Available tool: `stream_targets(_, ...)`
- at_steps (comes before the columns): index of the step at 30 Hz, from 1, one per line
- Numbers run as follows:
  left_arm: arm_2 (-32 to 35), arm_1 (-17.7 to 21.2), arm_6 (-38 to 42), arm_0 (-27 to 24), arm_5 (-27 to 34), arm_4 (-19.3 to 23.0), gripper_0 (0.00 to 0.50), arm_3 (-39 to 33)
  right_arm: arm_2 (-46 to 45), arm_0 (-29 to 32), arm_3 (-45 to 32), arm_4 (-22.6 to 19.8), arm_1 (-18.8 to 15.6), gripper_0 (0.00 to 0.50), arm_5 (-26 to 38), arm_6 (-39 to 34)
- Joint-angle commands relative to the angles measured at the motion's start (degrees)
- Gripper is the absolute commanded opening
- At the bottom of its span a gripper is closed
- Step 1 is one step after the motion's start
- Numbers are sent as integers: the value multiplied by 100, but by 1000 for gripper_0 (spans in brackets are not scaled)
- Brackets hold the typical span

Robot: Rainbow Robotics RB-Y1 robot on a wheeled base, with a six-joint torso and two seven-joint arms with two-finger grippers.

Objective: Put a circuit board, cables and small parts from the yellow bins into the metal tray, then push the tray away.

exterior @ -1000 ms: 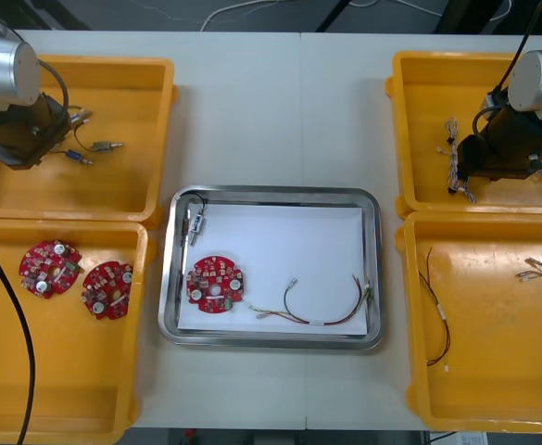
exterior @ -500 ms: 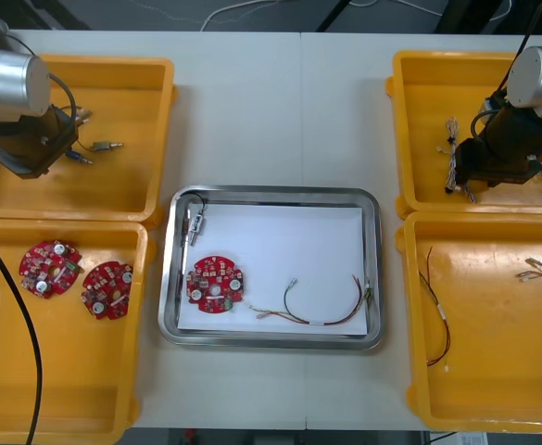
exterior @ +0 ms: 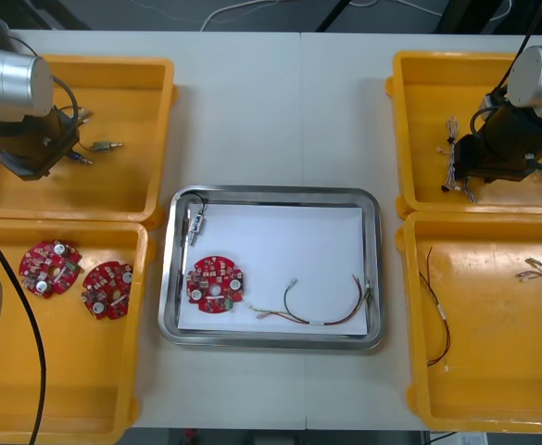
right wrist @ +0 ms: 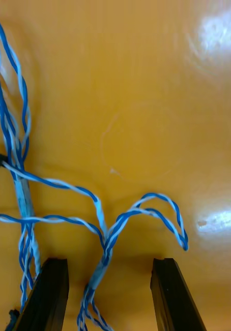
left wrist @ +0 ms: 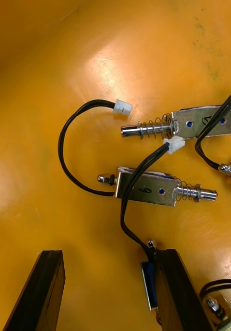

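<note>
Right gripper [right wrist: 109, 265], fingers apart astride one twisted blue and white cable [right wrist: 97, 207] in far right yellow bin [exterior: 465, 56]; hazard: tangled neighbouring strands may lift together; left gripper [left wrist: 109, 256] waits, spread, over small metal parts [left wrist: 146, 189].

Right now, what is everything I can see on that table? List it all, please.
table: one, light, under everything.
bins: four, yellow, two at each side of the table.
tray: one, metal, white inside, between the bins.
boards: three, red, one in the tray, two in the near left bin.
metal parts: several, silver with black cables, in the far left bin; one in the tray.
blue and white cables: a bundle, in the far right bin.
red and yellow cables: one in the tray, several in the near right bin.
left gripper: black fingers, open, over the metal parts.
right gripper: black fingers, open, one blue and white cable between them.
</note>
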Motion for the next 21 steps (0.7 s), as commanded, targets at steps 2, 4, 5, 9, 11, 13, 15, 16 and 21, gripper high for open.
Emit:
stream_targets(2, 34, -98, 188, -337, -69, -120, 500, -19, -114, -27, -35, 29, 39, 463, -128, -124)
stream_targets(4, 34, -98, 179, -364, -60, -103, 500, -19, -114, -27, -35, 29, 39, 465, -93, -115)
stream_targets(5, 34, -98, 179, -364, -60, -103, 500, -19, -114, -27, -35, 29, 39, 462, -84, -115)
stream_targets(9, 8, -98, 161, -399, -60, -103, 500, -19, -114, -27, -35, 37, 31, 464, 30, -98)
stream_targets(11, -19, -98, 161, -407, -60, -112, 500, -19, -114, -27, -35, 55, 31, 462, 100, -89)
stream_targets(13, -19, -98, 161, -407, -60, -120, 500, -19, -114, -27, -35, 46, 22, 463, 135, -80)
stream_targets(15, -19, -90, 153, -407, -60, -120, 500, -19, -122, -27, -35, 46, 13, 460, 144, -71)
stream_targets(16, -19, -98, 144, -407, -60, -120, 500, -19, -114, -27, -35, 37, 13, 444, 153, -71)
stream_targets(21, -19, -125, 91, -407, -60, -94, 500, -19, -122, -27, -35, 46, 4, 166, 144, -71)
